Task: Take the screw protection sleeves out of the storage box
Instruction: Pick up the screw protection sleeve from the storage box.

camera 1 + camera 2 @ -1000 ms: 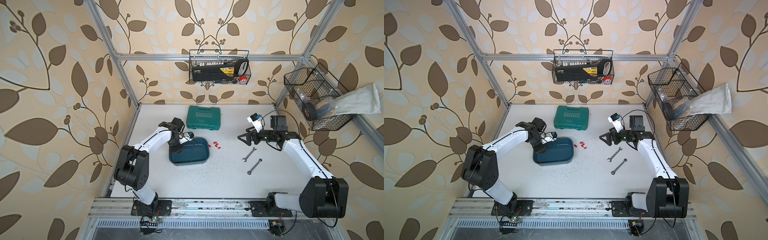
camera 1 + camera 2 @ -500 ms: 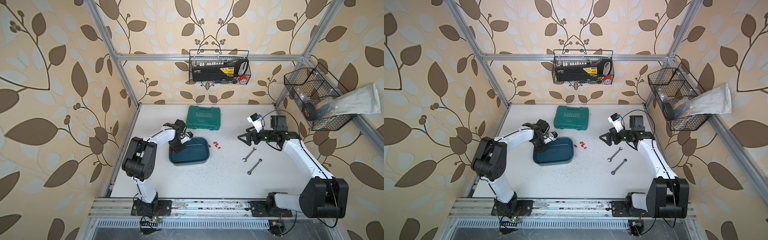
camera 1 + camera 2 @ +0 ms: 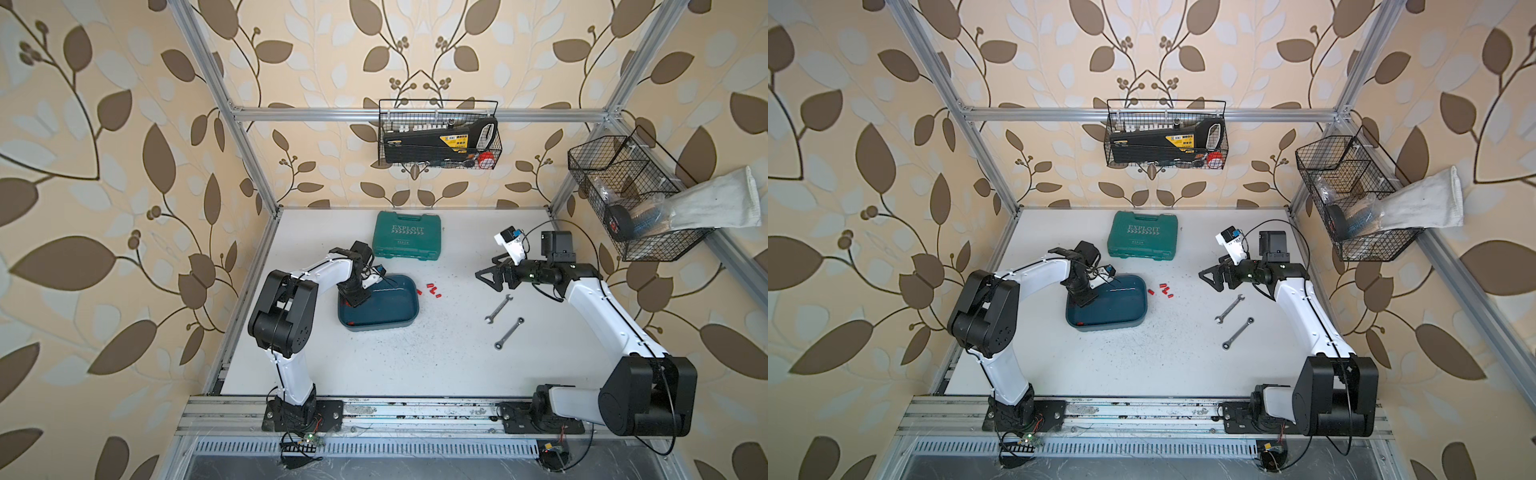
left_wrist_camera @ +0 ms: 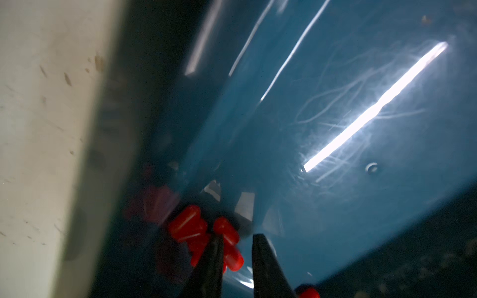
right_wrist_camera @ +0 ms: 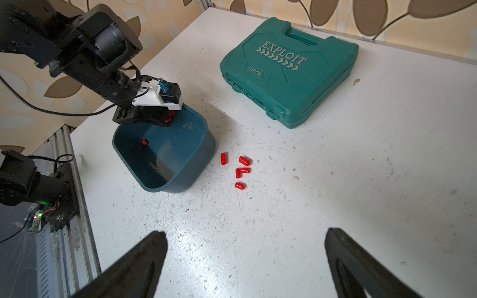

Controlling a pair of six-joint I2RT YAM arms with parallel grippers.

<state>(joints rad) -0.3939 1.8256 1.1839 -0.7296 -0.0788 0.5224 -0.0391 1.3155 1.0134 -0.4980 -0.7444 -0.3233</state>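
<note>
Top views, box: In both top views the box [image 3: 399, 328] sits left of centre on the surface [image 3: 415, 365]. My left claw [image 3: 1084, 297] is dipped into its far-left corner.
Top views, sleeves: Five sleeves [image 3: 1165, 289] lie out on the surface, just beside the box's right rim. One more red speck shows on the box floor.
Top views, right claw: My right claw [image 3: 488, 278] hangs released and empty, well apart from the box.
Left wrist, left claw: The left claw [image 4: 237, 240] has its jaws narrowly apart with one sleeve in the gap. I cannot tell whether it is pinched yet.
Left wrist, sleeves: The sleeves [image 4: 188, 224] are glossy bright-red stubs with rounded ends, heaped against the box [image 4: 335, 90] wall in the corner.
Left wrist, the pick: I judge the grip should take only that one sleeve, across its round body. The lift should go straight up before swinging over the rim. The heap is tight and the plastic slick, so neighbours may be dragged along or the piece may squirt free.
Right wrist, right claw: The right claw [image 5: 246, 232] stands spread wide over bare surface [image 5: 361, 180], holding nothing.
Right wrist, tally: Five sleeves [image 5: 241, 170] are out, one lies alone on the box [image 5: 185, 178] floor, and a cluster sits under the left claw [image 5: 152, 117]. By my reckoning the task is about half done.
</note>
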